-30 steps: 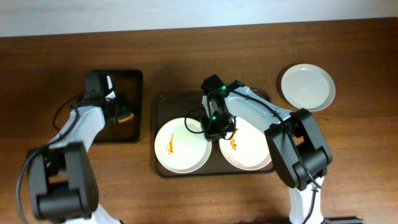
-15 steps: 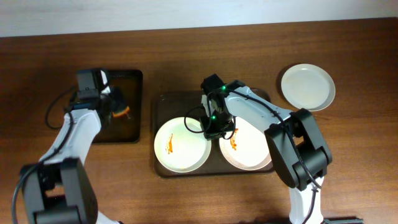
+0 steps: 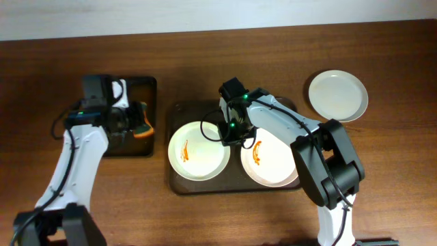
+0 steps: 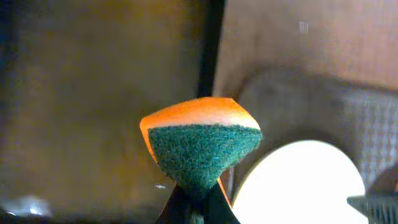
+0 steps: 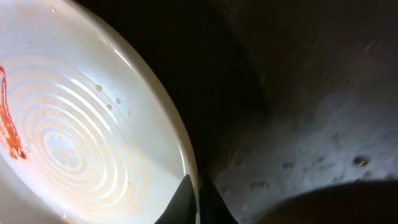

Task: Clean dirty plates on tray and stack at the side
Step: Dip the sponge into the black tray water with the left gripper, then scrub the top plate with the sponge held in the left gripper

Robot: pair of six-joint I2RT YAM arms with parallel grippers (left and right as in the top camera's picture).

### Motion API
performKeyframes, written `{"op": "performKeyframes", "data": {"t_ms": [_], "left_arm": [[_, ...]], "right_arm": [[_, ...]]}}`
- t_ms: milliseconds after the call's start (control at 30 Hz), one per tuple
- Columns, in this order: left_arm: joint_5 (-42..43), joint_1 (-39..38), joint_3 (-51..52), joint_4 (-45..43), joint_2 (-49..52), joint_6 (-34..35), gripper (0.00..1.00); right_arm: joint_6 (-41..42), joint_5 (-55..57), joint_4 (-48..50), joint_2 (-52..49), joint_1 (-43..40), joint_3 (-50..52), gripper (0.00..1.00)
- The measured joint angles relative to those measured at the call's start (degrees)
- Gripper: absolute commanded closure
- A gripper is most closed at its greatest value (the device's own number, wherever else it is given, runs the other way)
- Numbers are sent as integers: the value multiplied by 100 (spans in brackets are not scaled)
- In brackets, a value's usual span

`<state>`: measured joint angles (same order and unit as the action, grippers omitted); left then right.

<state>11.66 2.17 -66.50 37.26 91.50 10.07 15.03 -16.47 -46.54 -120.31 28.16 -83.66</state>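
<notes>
My left claw (image 4: pixel 198 208) pinches an orange sponge with a green scouring face (image 4: pixel 202 149), bulging just ahead of the jaws. Right of the claw I see a round white plate (image 4: pixel 298 186) on the dark brown textured tray (image 4: pixel 373 118); to its left, a smooth black tray (image 4: pixel 93 93).

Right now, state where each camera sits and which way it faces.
Overhead: above the table, looking straight down at the brown tray; left arm, right arm show.
Left wrist: on the left arm, looking past the left end effector at its pinched sponge.
Right wrist: on the right arm, looking past the right end effector, shut on the left plate's rim.
Shared: both wrists see that plate.
</notes>
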Motion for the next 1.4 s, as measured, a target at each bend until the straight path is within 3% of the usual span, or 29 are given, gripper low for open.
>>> {"op": "performKeyframes", "data": {"t_ms": [367, 700, 1133, 1300, 1400], "left_arm": [[761, -1071, 31, 111, -337, 4, 100], [767, -1980, 101, -396, 1368, 717, 100], [951, -2227, 114, -970, 1840, 1255, 100], [413, -2317, 92, -970, 1867, 1318, 100], [-450, -2433, 42, -970, 1832, 1327, 100]], "right_arm": [[-57, 442, 57, 15, -225, -35, 96], [-59, 485, -61, 15, -243, -55, 96], [-63, 487, -94, 15, -251, -55, 96], [-61, 485, -96, 15, -251, -55, 96], [-59, 485, -98, 15, -251, -55, 96]]}}
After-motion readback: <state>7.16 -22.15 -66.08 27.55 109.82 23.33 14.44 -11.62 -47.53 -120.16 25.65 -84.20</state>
